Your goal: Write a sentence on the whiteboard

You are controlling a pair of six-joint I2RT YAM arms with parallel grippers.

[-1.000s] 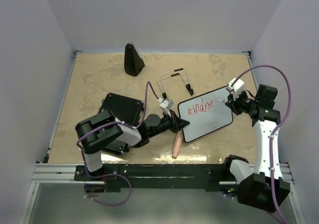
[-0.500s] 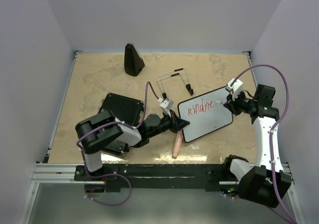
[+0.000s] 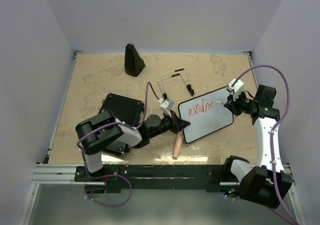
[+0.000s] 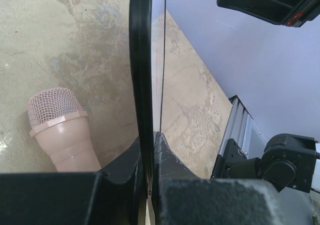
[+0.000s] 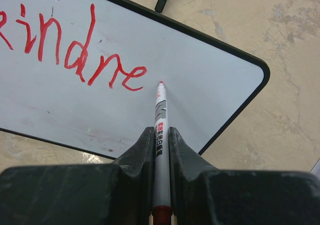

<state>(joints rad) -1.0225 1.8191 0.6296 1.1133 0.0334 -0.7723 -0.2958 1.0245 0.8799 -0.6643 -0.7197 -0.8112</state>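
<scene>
red writing on the whiteboard [image 3: 206,115] reads "kindne", in the upper left of its face. board is held above the tan table [image 3: 100,80], turned at an angle, with both arms on it.

left gripper [image 4: 150,150]: at the board's left edge, fingers pressed together on the thin black frame, which is pinched between them. wrist view shows the board edge-on, running away from the fingers.

right gripper [image 5: 160,140]: at the board's right end, fingers pinching a white marker [image 5: 160,110]. the red tip sits at the board face just right of the last letter; contact cannot be confirmed.

pink microphone [image 3: 176,146]: lying on the table just beside the board's near left corner.

black wire stand [image 3: 175,82]: just beyond the board's far left corner, apart from it.

black ribbed case [image 3: 122,110]: left of the board, partly under the left arm.

black cone [image 3: 133,60]: well beyond the board, far left.
</scene>
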